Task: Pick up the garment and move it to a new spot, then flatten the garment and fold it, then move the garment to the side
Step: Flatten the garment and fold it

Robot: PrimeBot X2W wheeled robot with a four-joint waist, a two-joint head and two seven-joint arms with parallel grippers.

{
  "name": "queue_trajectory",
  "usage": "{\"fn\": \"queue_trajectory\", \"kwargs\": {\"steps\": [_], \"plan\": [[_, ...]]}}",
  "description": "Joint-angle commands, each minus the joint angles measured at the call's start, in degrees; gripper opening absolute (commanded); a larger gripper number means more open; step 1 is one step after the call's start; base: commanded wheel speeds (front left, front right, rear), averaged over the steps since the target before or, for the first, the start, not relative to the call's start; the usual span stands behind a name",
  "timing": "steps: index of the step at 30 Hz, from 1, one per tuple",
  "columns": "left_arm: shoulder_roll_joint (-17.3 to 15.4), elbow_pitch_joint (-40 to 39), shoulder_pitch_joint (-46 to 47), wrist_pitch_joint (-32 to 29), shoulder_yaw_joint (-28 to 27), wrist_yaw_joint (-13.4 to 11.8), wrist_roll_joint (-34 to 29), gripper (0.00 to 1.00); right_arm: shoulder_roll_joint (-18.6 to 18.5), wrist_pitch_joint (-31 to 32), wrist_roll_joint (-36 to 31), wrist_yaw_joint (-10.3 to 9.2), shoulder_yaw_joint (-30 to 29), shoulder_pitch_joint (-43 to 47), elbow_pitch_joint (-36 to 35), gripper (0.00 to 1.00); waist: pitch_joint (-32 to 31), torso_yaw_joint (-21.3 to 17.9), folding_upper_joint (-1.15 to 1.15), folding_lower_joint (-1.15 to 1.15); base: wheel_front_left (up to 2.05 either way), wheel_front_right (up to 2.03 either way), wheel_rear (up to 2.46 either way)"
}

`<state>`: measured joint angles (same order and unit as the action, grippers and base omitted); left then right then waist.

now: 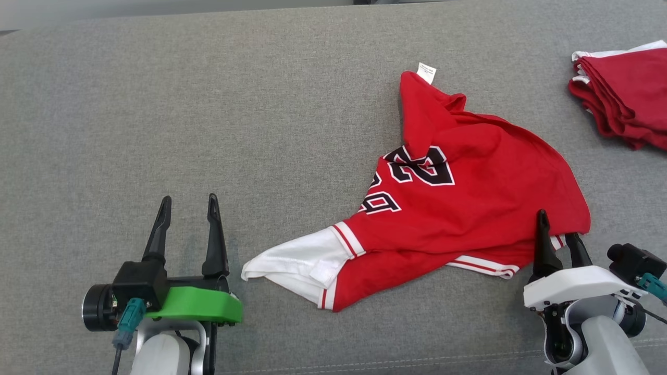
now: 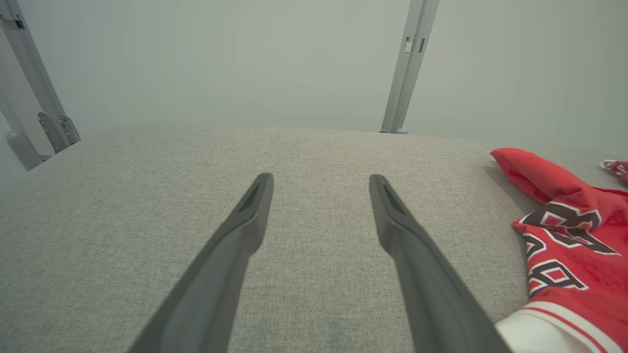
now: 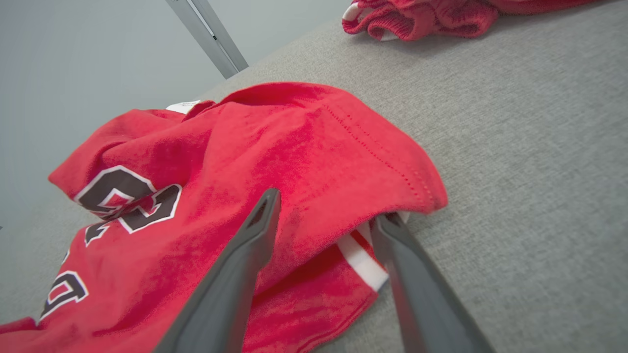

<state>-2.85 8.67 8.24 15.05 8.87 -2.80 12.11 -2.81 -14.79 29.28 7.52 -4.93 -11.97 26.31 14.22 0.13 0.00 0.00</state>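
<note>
The red jersey (image 1: pixel 469 208) lies crumpled on grey woven upholstery (image 1: pixel 234 104), its lower corner right at the right claw (image 1: pixel 556 225). Big black digits edged in white cross it, upside down and too creased to read surely. The white tag (image 1: pixel 426 72) at the jersey's far end, away from me, carries print too small to read. The knit looks soft, with a stitched hem, red-and-white striped trim and a white sleeve (image 1: pixel 297 263) near the left claw (image 1: pixel 189 198). The right claw stands wide, one finger over the hem, the other slipped under it, not clamped. The left claw gapes fully, with nothing in it. Folded red cloth (image 1: pixel 625 94) lies well beyond the right claw.
</note>
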Motion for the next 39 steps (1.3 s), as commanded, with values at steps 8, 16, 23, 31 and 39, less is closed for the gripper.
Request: {"fn": "queue_trajectory", "kwargs": {"steps": [8, 16, 23, 31, 39], "plan": [[-0.09, 0.11, -0.42, 0.12, -0.12, -0.14, -0.27, 1.0, -0.2, -0.4, -2.42, -0.07, -3.0, -1.95, 0.46, 0.0, -0.03, -0.97, 0.0, 0.0, 0.0, 0.0, 0.0], [-0.1, 0.07, -1.15, 0.12, 0.59, 0.01, -0.2, 1.0, -0.2, -0.34, -5.32, -0.07, -11.03, 0.89, -2.71, 0.0, -0.7, -1.9, 0.0, 0.0, 0.0, 0.0, 0.0], [-0.1, 1.27, -1.32, 0.12, 3.0, 0.82, 0.48, 1.0, -0.19, 1.14, -5.95, -0.07, -14.08, 0.62, -0.73, 0.11, -0.96, -2.04, 0.0, 0.0, 0.0, 0.0, 0.0], [-0.1, 4.03, -1.87, 0.13, 6.86, 2.42, 1.09, 1.0, -0.19, 0.38, -8.71, -0.07, -16.72, 1.18, 1.89, 1.0, -1.82, -1.96, 0.0, 0.0, 0.0, 0.0, 0.0], [-0.16, 6.61, -2.61, -0.86, 9.89, 5.21, 2.07, 1.0, -0.16, -0.34, -12.65, -0.07, -21.87, 2.05, -4.09, 1.0, -2.52, -2.51, 0.0, 0.0, 0.0, 0.0, 0.0]]}}
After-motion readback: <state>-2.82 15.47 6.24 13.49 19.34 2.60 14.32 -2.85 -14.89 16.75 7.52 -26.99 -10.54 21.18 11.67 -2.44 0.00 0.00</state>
